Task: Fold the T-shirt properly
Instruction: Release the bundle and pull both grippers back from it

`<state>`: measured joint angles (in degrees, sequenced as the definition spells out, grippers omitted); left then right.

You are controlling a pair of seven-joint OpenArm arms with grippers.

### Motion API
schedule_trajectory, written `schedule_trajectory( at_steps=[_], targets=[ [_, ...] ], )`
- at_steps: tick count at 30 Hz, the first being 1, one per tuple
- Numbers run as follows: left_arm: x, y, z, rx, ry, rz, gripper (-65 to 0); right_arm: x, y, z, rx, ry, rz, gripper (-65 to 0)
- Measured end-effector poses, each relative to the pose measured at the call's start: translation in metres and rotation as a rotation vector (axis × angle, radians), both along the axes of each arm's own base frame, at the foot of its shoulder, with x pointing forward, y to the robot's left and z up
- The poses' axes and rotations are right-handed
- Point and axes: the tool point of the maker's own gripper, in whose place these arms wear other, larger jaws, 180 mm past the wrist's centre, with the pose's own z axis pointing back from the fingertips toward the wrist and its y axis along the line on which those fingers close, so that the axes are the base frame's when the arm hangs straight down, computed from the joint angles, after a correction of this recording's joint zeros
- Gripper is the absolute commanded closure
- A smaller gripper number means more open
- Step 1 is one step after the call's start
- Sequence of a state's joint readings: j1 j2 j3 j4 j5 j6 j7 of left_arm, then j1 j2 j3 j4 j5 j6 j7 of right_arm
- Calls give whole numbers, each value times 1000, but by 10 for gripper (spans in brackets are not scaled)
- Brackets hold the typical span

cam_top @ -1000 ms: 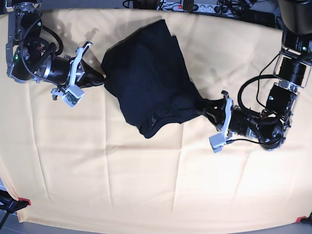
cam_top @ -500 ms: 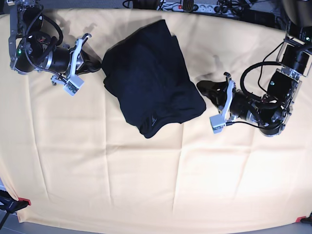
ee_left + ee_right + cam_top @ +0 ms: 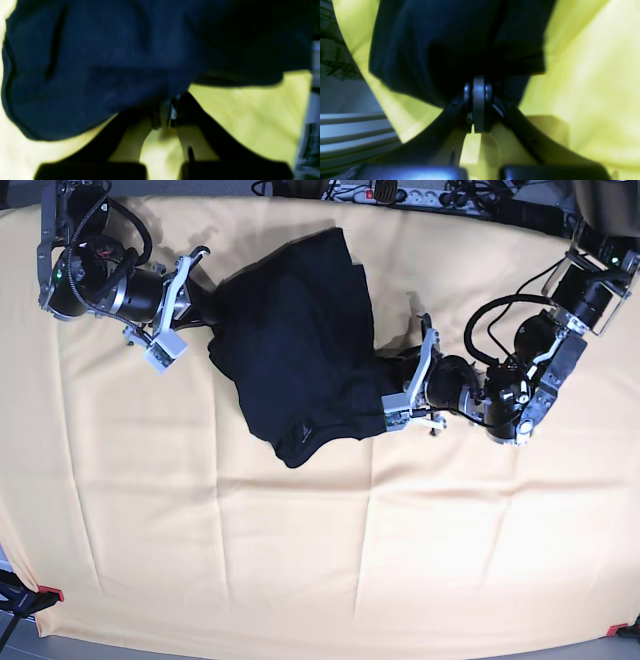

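Observation:
The dark navy T-shirt [image 3: 300,350] lies bunched and partly folded on the yellow table cover [image 3: 300,560], above the middle of the base view. A tiny pale logo mark [image 3: 303,430] shows near its lower edge. My left gripper [image 3: 392,385] is at the shirt's right edge. In the left wrist view the gripper [image 3: 170,112] has its fingers together and the shirt [image 3: 100,62] is drawn to a point at the tips. My right gripper [image 3: 207,308] is at the shirt's left edge. In the right wrist view it [image 3: 478,87] is shut, with the shirt [image 3: 445,45] gathered at the tips.
The yellow cover spans the whole table, with creases across its lower half. Red clamps [image 3: 50,593] hold its front corners. A power strip [image 3: 385,194] and cables lie beyond the far edge. Both arm bodies are held well above the cover at the left and right.
Half a second ago both grippers were already close to the shirt. Both have moved inward and are now at its left and right edges. The shirt's right edge is pushed in.

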<state>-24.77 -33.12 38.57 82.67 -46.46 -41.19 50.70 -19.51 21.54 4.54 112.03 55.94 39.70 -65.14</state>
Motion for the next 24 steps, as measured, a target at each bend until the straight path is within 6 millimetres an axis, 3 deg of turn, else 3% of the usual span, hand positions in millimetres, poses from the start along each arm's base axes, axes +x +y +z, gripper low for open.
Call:
schedule_trajectory(
  at_steps=[7,11,15,19,22,24],
  targets=[
    [20,-23,-4,-53,-70,21,0,-24,2,-12,10,66,-4,0],
    [36,-29,3,-62,-154,10,0,-38,2,-18,12,106,-6,0],
    [59,-20,8,3,-238,24,0,-45,-1,-23,-8,125,-10,0],
    [83,-1,16,89,-294,70,0,-38,-21,-27,-159,72,-13,0],
    [94,11,26,108,-315,88,0,-27,-39,-20,-244,36,-80,0],
    [92,13,33,80,-258,106,0,-21,-41,-8,-248,1,-106,0]
  ],
)
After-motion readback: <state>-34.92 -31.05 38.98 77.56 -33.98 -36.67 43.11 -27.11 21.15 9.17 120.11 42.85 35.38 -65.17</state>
